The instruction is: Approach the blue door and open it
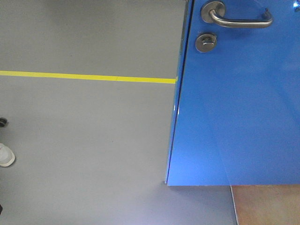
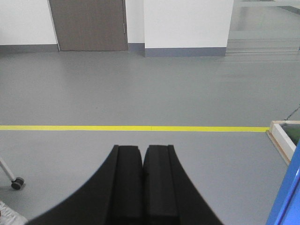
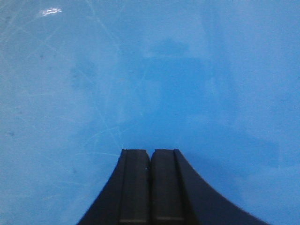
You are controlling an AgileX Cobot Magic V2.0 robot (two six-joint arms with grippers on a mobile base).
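Observation:
The glossy blue door (image 1: 234,117) fills the right of the front view, its edge facing left. A silver lever handle (image 1: 239,19) sits at its top, with a round silver thumb-turn lock (image 1: 206,42) just below. A sliver of the blue door (image 2: 287,201) shows at the lower right of the left wrist view. My left gripper (image 2: 142,151) is shut and empty, pointing over grey floor. In the right wrist view the blue door (image 3: 150,70) fills everything. My right gripper (image 3: 150,153) is shut and empty, pointing straight at the panel. Neither gripper shows in the front view.
A yellow floor line (image 1: 84,77) runs across the grey floor to the door's edge. A caster wheel (image 2: 17,183) and a white shoe (image 1: 5,155) sit at the left. A white-framed board (image 2: 283,136) lies at the right. A brown door (image 2: 88,24) stands in the far wall.

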